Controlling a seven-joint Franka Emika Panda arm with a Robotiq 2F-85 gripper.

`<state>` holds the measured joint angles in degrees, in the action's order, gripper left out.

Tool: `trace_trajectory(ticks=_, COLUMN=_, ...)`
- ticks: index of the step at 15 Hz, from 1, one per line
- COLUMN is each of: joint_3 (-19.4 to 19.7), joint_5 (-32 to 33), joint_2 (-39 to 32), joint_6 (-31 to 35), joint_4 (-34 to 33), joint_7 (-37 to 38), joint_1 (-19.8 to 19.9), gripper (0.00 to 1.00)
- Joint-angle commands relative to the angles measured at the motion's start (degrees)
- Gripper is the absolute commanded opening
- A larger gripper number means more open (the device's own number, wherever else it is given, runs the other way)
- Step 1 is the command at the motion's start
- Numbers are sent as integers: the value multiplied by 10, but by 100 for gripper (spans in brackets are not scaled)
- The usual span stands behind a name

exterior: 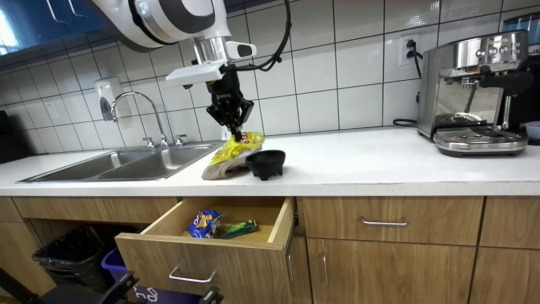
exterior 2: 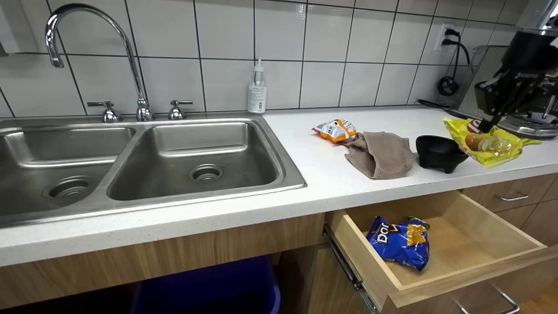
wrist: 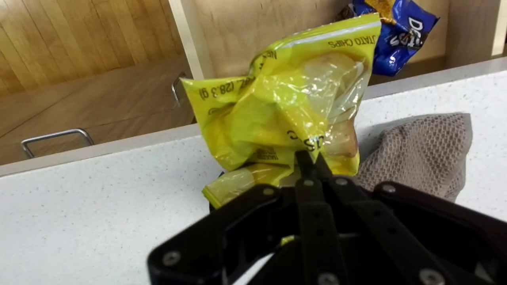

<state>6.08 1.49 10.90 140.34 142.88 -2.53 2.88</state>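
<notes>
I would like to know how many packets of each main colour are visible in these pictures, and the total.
Yellow packet: 1, held in the jaws
Blue packet: 1, in the open drawer
Green packet: 1, also in the drawer
Orange-and-white packet: 1, on the counter
Total: 4

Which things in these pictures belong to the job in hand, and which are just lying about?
In the job:
tool, shut
yellow chip bag, gripped by the tool

Apparently just lying about:
black bowl, on the counter
brown cloth, beside it
orange-and-white packet, next to the cloth
blue Doritos bag, in the open drawer
green packet, also there
</notes>
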Motion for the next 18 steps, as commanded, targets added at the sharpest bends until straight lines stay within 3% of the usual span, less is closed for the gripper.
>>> trace_trajectory(ticks=1, joint_3=-11, joint_5=14, joint_2=29, joint_6=-1, joint_4=37, joint_7=4, joint_1=7, gripper=0)
trace_trajectory(ticks=9, joint_3=-21, joint_5=23, joint_2=26, joint_6=47, joint_4=98, joint_7=21, joint_1=7, gripper=0)
trace_trajectory(ticks=18, joint_3=-26, joint_5=22, joint_2=-25, joint_6=129, joint_4=129, joint_7=45, joint_1=7, gripper=0)
